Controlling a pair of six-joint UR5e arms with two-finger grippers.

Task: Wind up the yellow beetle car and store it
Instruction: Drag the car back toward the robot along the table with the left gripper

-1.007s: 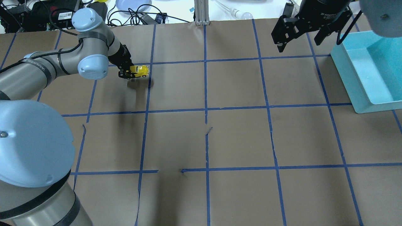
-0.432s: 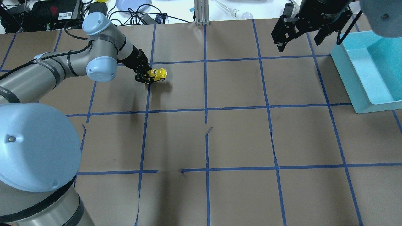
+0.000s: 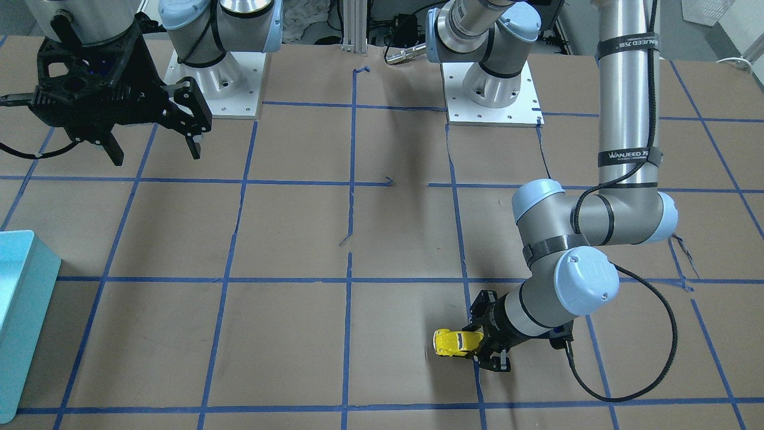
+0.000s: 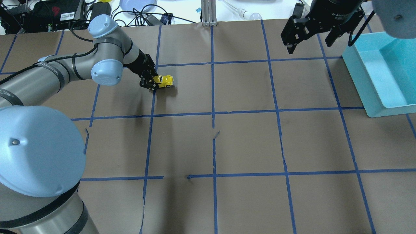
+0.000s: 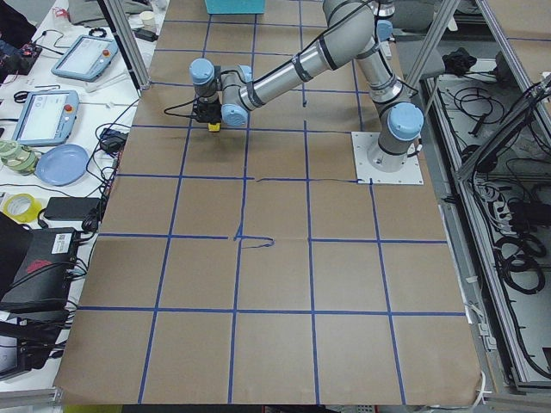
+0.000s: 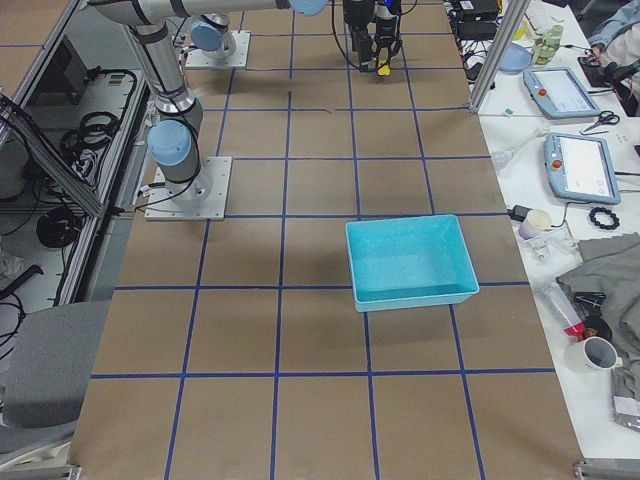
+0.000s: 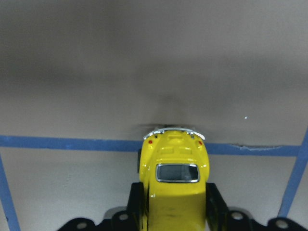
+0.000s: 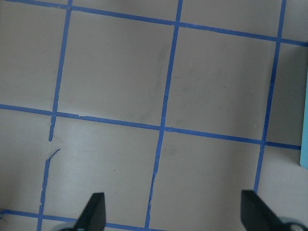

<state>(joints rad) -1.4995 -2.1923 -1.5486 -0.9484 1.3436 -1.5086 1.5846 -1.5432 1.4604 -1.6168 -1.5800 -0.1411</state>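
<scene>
The yellow beetle car (image 4: 163, 81) is held by my left gripper (image 4: 152, 82), shut on its sides, low over the brown table at the far left. It also shows in the front view (image 3: 456, 343) and in the left wrist view (image 7: 175, 185), with the black fingers (image 7: 135, 207) clamped on both flanks and its tail pointing away over a blue tape line. My right gripper (image 4: 308, 40) is open and empty, hovering high at the far right beside the teal bin (image 4: 383, 74).
The teal bin (image 6: 410, 262) stands at the table's right end. Blue tape lines grid the brown paper, which has several small tears. Cables, a blue plate (image 4: 136, 5) and electronics lie beyond the far edge.
My left gripper has carried the yellow car to the right along the far row and slightly lower toward the table. The right arm has not moved.
</scene>
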